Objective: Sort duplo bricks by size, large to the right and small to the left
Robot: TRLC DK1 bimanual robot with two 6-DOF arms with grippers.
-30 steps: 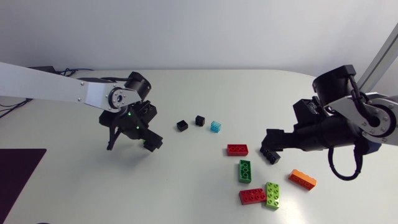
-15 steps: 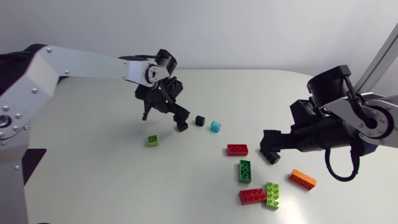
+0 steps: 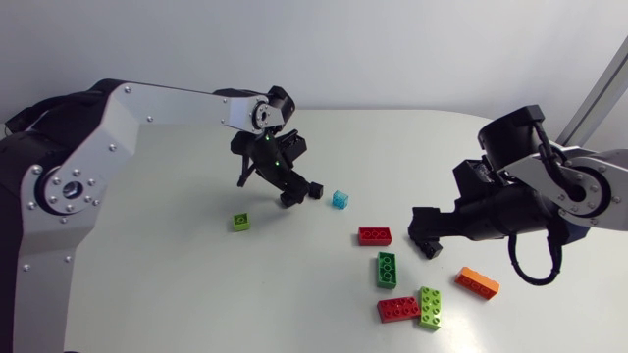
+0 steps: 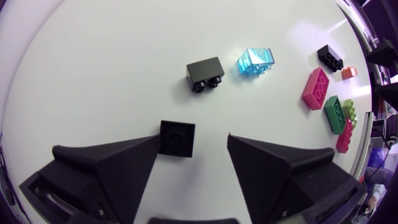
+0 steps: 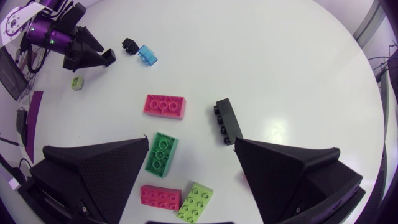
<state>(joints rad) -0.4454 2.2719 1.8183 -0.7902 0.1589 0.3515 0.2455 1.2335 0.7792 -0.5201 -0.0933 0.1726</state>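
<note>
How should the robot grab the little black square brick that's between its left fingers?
Pinch the little black square brick on its two flat opposite side walls, coming straight down from above. It lies flat on the table, and the open left gripper straddles it. The brick sits much closer to one finger than the other, so centring first would probably help.

It looked like a robot lab. A left robot arm [image 3: 162, 98] and a right robot arm [image 3: 574, 186] stood over a plain white counter [image 3: 147, 294] with toy bricks [image 3: 386, 269].

Translucent blue brick [image 4: 256, 61], matt table [image 4: 93, 62]
</note>
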